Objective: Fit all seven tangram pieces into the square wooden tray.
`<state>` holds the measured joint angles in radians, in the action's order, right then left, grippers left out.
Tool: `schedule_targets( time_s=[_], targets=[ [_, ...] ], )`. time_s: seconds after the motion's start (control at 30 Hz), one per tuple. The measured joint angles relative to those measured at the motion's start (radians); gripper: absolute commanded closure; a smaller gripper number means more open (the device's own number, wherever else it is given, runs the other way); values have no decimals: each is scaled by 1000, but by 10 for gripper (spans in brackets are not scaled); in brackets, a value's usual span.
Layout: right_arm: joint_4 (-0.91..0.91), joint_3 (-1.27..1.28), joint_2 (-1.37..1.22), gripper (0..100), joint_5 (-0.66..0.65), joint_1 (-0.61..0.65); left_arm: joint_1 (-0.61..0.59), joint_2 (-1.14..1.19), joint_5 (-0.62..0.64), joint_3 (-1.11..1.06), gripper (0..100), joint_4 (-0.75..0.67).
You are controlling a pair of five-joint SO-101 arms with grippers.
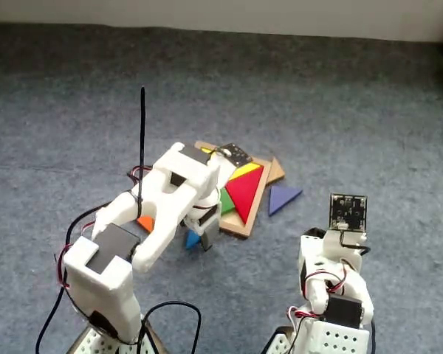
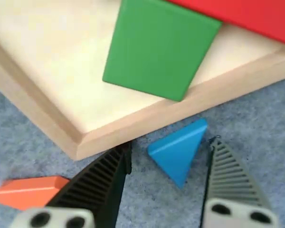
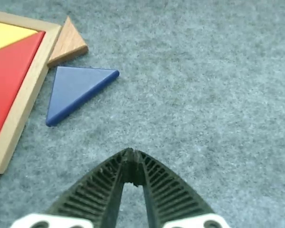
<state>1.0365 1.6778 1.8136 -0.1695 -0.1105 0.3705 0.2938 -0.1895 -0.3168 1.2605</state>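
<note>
Two arms work at a tangram spread on grey carpet (image 1: 369, 110). The left gripper (image 2: 168, 156) hangs low over the floor with its jaws spread wide, one ribbed finger (image 2: 102, 183) on either side of a small light-blue triangle (image 2: 176, 151) and nothing clamped; whether either finger touches the piece cannot be told. That triangle lies flat on the carpet just outside the tray (image 2: 147, 121), one tip right up at the wooden rim. Inside the tray a green piece (image 2: 159, 47) lies near that same rim, with a red triangle (image 2: 242, 14) beside it; from above, a yellow piece (image 1: 245, 171) lies next to the red one. An orange piece (image 2: 23, 190) lies on the carpet outside the tray, near the left arm (image 1: 155, 214). The right gripper (image 3: 128, 154) is pinched closed on nothing, fingertips together, just above bare carpet and well apart from the tray. Ahead of it a dark-blue triangle (image 3: 73, 92) lies flat on the carpet close to the tray's outer edge, and a plain wooden triangle (image 3: 66, 42) rests beside it, against the tray's corner. The right arm (image 1: 332, 284) is folded back near its base.
</note>
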Motion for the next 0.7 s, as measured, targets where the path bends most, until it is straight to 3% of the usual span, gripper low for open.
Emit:
schedule_targets(
  time_s=[0.2,0.7],
  targets=[
    [0,0,0,992,0,0,41,6,-55,3,842,14],
    [0,0,0,992,0,-9,95,-29,-55,21,843,69]
  ],
)
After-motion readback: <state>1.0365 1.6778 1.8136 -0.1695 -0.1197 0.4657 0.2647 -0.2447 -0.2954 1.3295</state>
